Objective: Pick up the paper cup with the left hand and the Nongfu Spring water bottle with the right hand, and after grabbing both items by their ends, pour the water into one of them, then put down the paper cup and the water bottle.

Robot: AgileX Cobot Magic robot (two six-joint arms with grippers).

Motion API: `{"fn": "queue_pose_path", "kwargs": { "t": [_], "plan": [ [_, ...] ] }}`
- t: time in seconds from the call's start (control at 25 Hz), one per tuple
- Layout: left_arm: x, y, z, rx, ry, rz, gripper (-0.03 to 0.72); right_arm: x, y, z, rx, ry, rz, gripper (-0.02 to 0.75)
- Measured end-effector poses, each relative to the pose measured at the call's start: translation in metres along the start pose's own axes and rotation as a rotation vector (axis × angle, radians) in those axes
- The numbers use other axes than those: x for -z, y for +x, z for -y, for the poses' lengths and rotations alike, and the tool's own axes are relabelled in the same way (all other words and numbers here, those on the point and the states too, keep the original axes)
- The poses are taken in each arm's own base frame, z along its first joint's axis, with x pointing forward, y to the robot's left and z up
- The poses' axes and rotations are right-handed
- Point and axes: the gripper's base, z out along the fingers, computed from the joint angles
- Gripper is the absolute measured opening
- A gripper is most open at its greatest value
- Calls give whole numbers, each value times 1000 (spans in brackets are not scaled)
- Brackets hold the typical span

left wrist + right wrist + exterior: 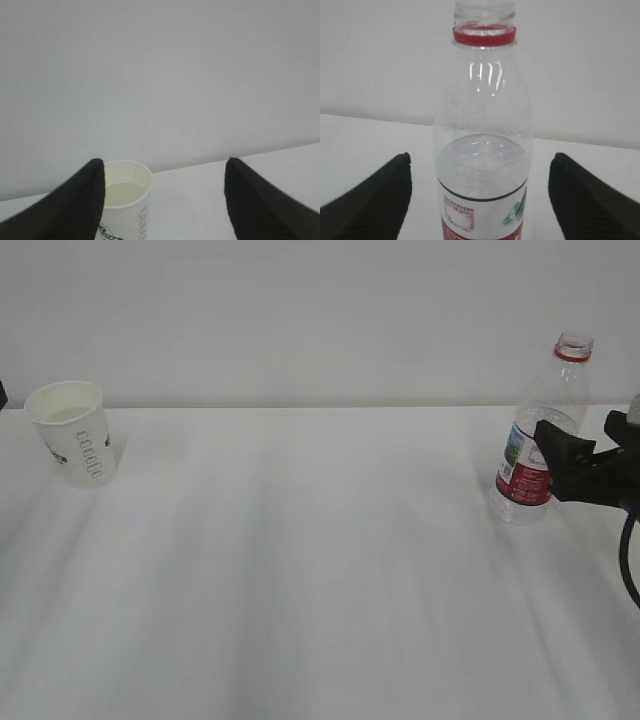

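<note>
The paper cup stands upright at the table's far left, with a pale pool of water inside. In the left wrist view the cup sits just inside the left finger, and my left gripper is open higher than the cup, with a wide gap on the right. The Nongfu Spring water bottle stands upright at the far right, uncapped and partly filled with water. My right gripper is open, with the bottle centred between its fingers and not touched. In the exterior view it is level with the label.
The white table stretches between cup and bottle, with a plain pale wall behind it. The right arm's black cable hangs at the right edge.
</note>
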Motion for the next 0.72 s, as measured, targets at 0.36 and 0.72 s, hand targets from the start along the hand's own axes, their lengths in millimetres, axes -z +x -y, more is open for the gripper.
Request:
{"fn": "queue_pose_path", "kwargs": {
  "t": [0.36,0.72],
  "plan": [
    [25,-27,2,4,-34,33,543,27,-27,1,-1,36,92,629],
    [57,-52,4,9,-78,79,543,49,-63,0,19,48,218,615]
  ]
}}
